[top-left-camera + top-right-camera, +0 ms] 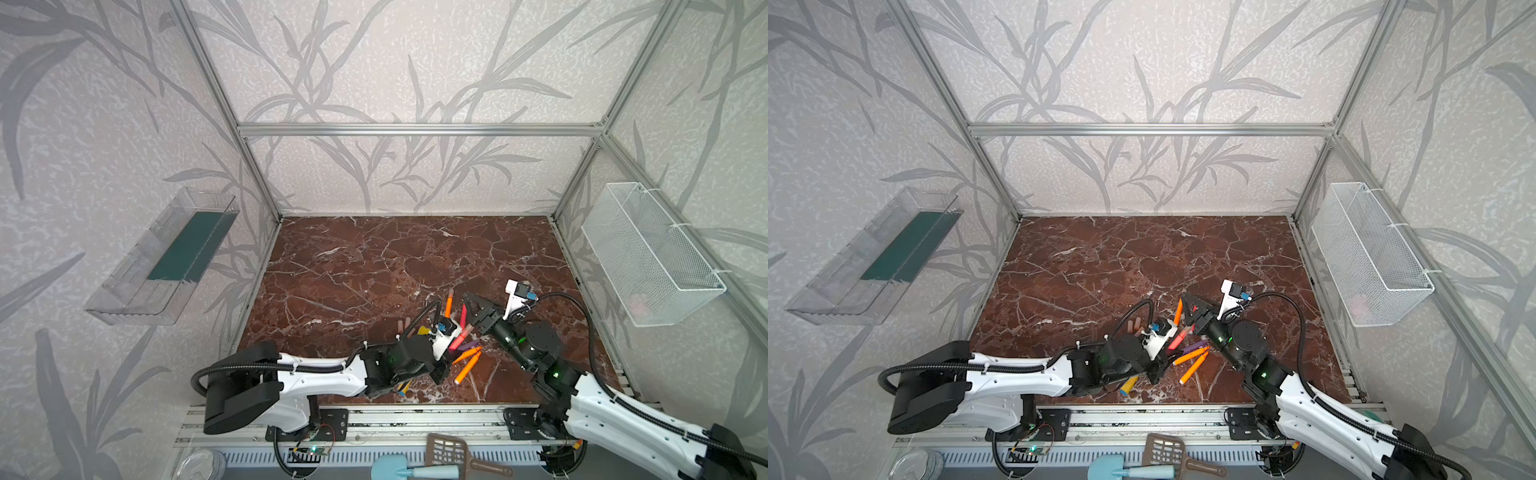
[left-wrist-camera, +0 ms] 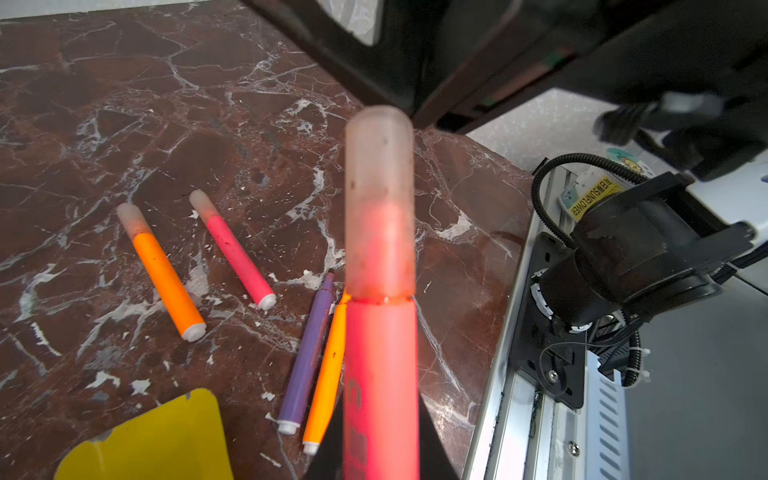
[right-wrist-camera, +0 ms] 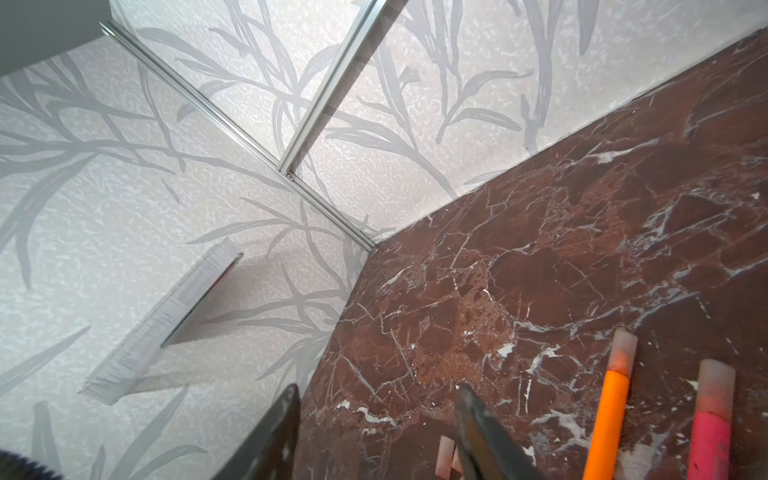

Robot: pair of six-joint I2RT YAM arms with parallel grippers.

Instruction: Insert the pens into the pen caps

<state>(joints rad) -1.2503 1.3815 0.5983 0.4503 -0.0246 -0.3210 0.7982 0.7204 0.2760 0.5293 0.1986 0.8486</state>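
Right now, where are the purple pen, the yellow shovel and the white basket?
purple pen (image 2: 309,353): left wrist view, middle of its barrel.
yellow shovel (image 2: 153,440): left wrist view, flat blade.
white basket (image 1: 648,257): in a top view, mesh wall.

Six pens were in view: three orange pens (image 2: 168,278), two red-pink pens (image 2: 237,257) and one purple pen (image 2: 308,353). Three of them wore caps (image 2: 379,199). Two loose caps (image 3: 444,456) showed on the counter (image 1: 374,257), with a possible third too unclear to count. There was one yellow toy shovel (image 2: 158,436), one wire basket (image 1: 652,253) and one clear bin (image 1: 166,257).
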